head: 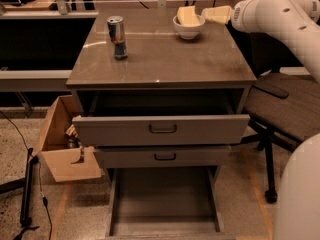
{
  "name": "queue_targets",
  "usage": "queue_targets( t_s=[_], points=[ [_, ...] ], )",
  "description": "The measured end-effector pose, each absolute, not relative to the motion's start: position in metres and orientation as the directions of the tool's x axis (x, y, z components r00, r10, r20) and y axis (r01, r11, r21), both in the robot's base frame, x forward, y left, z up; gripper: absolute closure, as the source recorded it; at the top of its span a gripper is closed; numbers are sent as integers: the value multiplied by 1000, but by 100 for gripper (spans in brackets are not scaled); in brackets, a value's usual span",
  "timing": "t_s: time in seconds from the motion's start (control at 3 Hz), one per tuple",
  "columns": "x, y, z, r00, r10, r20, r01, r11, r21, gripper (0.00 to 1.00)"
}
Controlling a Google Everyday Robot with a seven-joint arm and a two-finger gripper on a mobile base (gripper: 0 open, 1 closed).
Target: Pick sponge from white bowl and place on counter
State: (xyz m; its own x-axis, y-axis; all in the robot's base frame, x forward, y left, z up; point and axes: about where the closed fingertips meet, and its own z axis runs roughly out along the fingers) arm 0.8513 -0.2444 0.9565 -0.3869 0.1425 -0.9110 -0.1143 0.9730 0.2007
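The pale yellow sponge (186,15) sits tilted in the white bowl (188,28) at the far right of the grey-brown counter (165,59). My cream-coloured gripper (214,14) reaches in from the right on a white arm. It sits just to the right of the bowl, level with the sponge, with its tips close to the bowl's rim. It holds nothing that I can see.
A silver and blue can (117,37) stands at the counter's far left. The top drawer is pulled out and the bottom drawer (163,199) is fully open. A cardboard box (64,141) sits on the floor at left, a dark chair (285,109) at right.
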Motion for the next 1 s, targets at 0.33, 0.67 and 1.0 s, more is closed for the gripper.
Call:
queue_targets(
  t_s=[0.33, 0.67, 1.0],
  points=[
    [853, -245, 957, -385, 144, -912, -114, 973, 201, 0],
    [862, -241, 958, -375, 142, -916, -131, 970, 204, 0],
    [882, -228, 961, -357, 130, -925, -185, 961, 206, 0]
  ],
)
